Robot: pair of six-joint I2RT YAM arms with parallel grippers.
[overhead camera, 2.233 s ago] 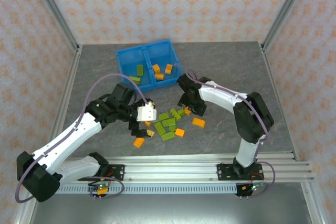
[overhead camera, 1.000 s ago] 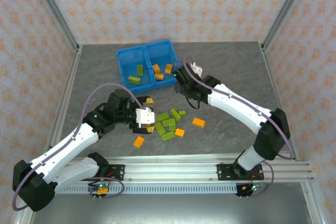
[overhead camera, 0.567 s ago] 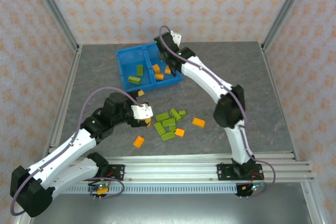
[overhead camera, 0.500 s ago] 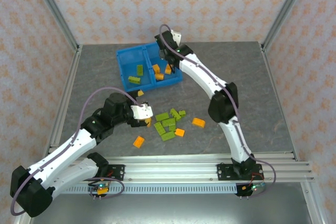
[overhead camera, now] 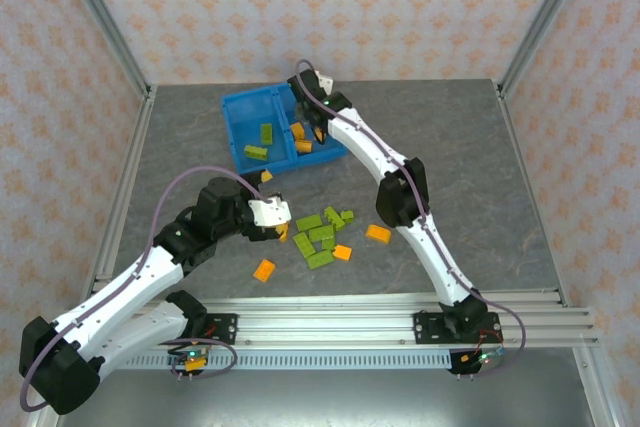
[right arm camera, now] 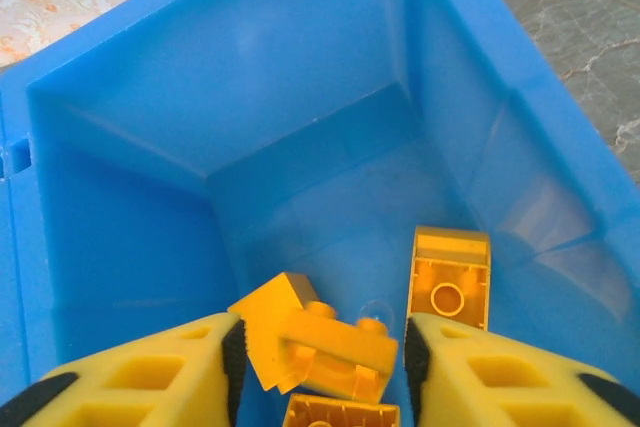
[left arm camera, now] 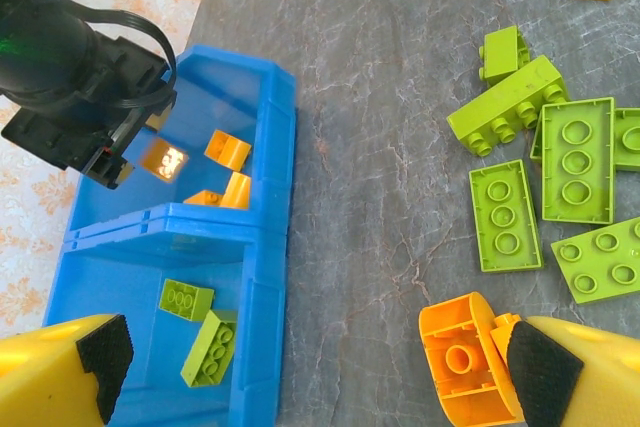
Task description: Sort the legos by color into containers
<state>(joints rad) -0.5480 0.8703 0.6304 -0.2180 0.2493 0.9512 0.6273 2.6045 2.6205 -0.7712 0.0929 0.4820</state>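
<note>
The blue bin (overhead camera: 240, 112) has green legos (overhead camera: 262, 137) in its left container and orange ones (overhead camera: 303, 137) in its right. My right gripper (overhead camera: 318, 129) hangs over the right container (right arm camera: 300, 67), jaws open, with an orange brick (right arm camera: 340, 347) loose between them and a small gap at the right pad. More orange bricks (right arm camera: 450, 277) lie below. My left gripper (overhead camera: 280, 225) is wide open high over the table, its right finger (left arm camera: 560, 377) beside a rounded orange brick (left arm camera: 465, 357). Several green legos (overhead camera: 320, 232) form a pile on the table.
Loose orange bricks lie around the pile at the front left (overhead camera: 264, 270), middle (overhead camera: 342, 253) and right (overhead camera: 378, 234). In the left wrist view the bin's rim (left arm camera: 270, 247) is to the left and green plates (left arm camera: 575, 157) to the right. Metal frame posts border the table.
My right arm swung from the pile up to the bin's right container and its jaws opened, letting the orange brick go. The left gripper shifted back towards the bin and turned.
</note>
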